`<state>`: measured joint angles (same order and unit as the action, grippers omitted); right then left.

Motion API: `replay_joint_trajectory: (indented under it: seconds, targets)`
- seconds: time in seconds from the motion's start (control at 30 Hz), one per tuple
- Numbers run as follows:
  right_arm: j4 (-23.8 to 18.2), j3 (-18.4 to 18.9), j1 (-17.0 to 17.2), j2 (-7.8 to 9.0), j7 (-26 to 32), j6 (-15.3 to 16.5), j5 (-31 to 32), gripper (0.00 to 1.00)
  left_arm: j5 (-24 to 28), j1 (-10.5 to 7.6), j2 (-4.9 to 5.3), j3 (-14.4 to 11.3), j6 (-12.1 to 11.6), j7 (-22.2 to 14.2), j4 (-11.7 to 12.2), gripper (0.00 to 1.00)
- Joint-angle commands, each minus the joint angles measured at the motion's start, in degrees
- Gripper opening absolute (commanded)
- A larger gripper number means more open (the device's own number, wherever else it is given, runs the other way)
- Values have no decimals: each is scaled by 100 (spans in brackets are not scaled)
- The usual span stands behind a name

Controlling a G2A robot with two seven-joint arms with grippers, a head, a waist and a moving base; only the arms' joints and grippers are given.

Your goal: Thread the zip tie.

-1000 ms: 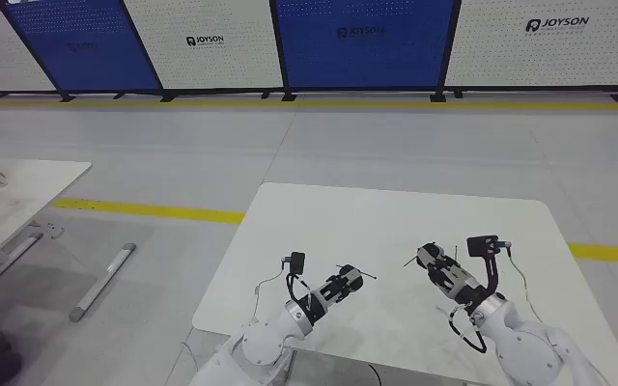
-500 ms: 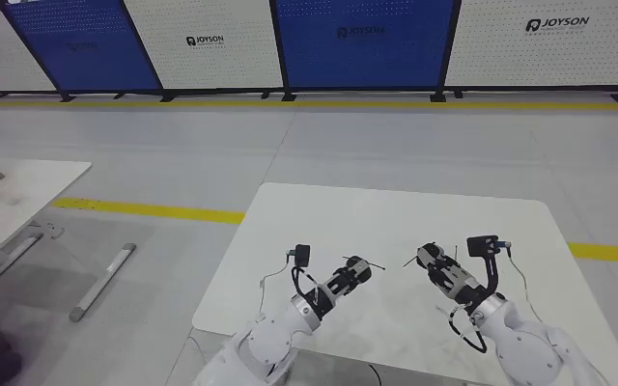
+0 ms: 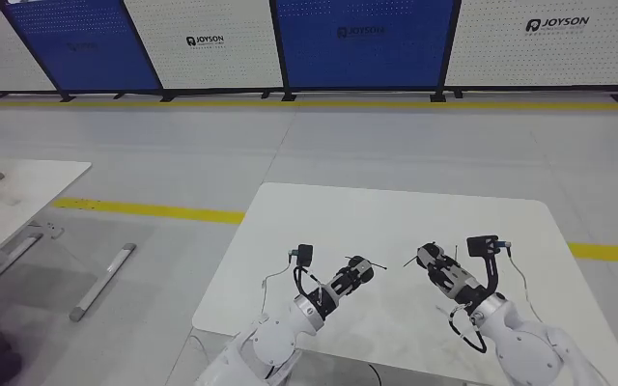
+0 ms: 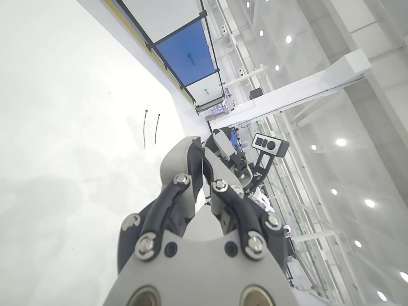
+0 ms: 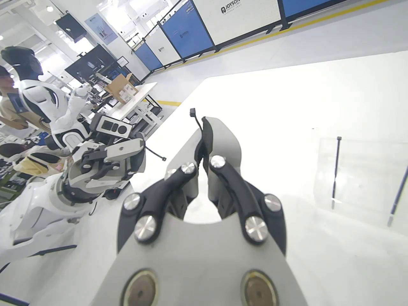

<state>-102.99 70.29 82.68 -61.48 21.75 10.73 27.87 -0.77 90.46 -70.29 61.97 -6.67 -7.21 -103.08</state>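
My left gripper (image 3: 361, 265) is shut on a thin black zip tie (image 3: 377, 264) whose free end pokes out toward the right arm. In the left wrist view the strand (image 4: 201, 160) runs between the closed fingers of that gripper (image 4: 200, 143). My right gripper (image 3: 426, 257) is shut on a black zip tie, with its small square head (image 5: 192, 112) sticking out past the fingertips of the gripper (image 5: 204, 122). The two grippers face each other a short gap apart above the white table (image 3: 386, 212). Whether both hold the same tie is unclear.
Two spare black zip ties (image 4: 149, 128) lie side by side on the table beyond the grippers. In the right wrist view they (image 5: 336, 167) rest on a clear sheet (image 5: 357, 173). The table's near edge runs close under both arms.
My left gripper has moved right and a little farther up the table, closing the gap to the right gripper. The right arm has stayed still.
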Motion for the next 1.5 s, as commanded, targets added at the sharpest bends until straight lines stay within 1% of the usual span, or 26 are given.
replay_joint_trajectory:
  seconds: [0.0,0.87,0.93,0.97,1.1,1.17,1.23,1.47]
  targets:
    - [0,0,0,0,0,0,0,0,0,0,0,0,0,0,0,0]
    - [0,0,0,0,0,0,0,0,-9,-5,0,1,2,11,1,0]
    - [2,-2,28,-10,-99,-32,-45,0,-92,-35,-6,20,-12,185,17,0]
    - [-3,-11,58,-22,-214,-35,-103,0,-160,-44,-13,20,-45,327,24,0]
    - [4,-19,203,-56,-644,71,-263,0,-310,-54,-35,-7,-131,699,67,0]
    - [14,-24,298,-63,-708,137,-340,0,-437,-64,-37,-59,-79,678,125,0]
    - [2,-18,361,-66,-774,137,-309,0,-451,-67,-37,-65,-76,668,128,0]
    - [2,-18,361,-66,-774,137,-309,0,-451,-67,-37,-65,-76,668,128,0]
